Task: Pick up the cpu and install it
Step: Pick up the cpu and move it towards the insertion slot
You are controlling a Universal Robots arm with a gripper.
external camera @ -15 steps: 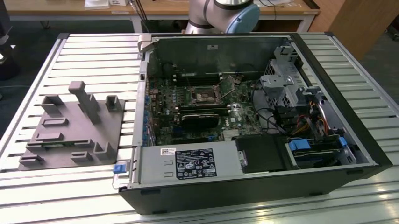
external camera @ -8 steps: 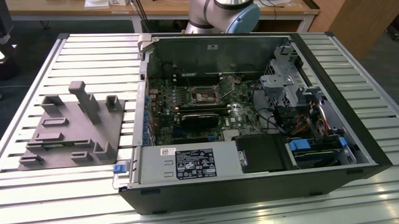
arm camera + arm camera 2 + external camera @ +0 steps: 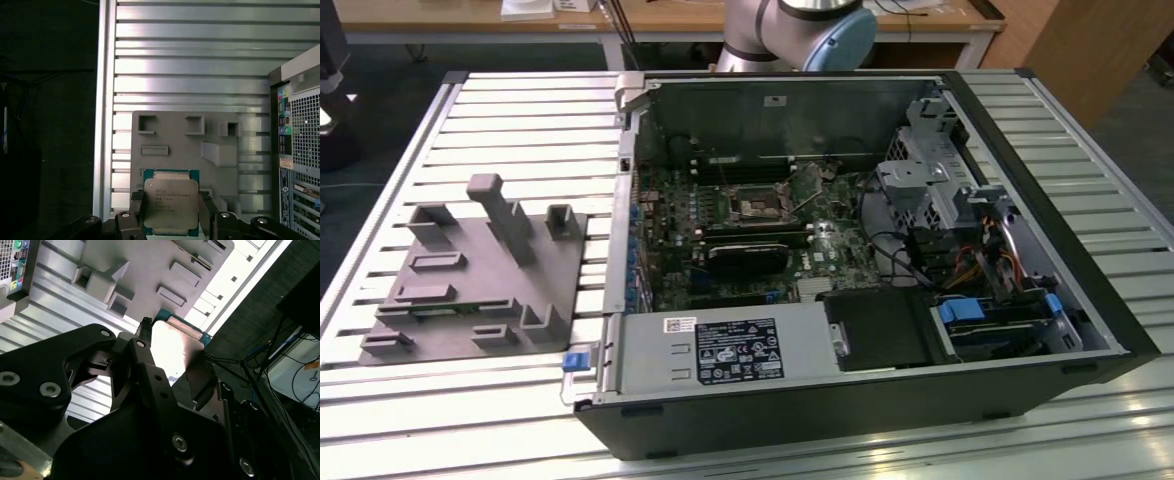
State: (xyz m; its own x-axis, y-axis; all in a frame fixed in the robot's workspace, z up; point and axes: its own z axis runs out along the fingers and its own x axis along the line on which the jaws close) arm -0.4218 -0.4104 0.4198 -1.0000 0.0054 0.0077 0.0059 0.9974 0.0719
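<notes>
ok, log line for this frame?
gripper: shut on cpu | cpu: held, lifted off fixture plate | pc case: open

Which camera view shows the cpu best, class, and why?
The first wrist view: the cpu faces the camera, metal top plain, held by the gripper. The second wrist view catches it slantwise, glare-whitened, partly behind a finger. The exterior view gives the fixture and case.

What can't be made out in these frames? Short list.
cpu, first wrist view: one edge lies just inside the picture's border; the gripper covers two sides.
cpu, second wrist view: glare washes out its top; the gripper's body hides part of it.
socket, exterior view: too small to tell whether its frame is open.
fixture plate, first wrist view: partly hidden behind the cpu.
</notes>
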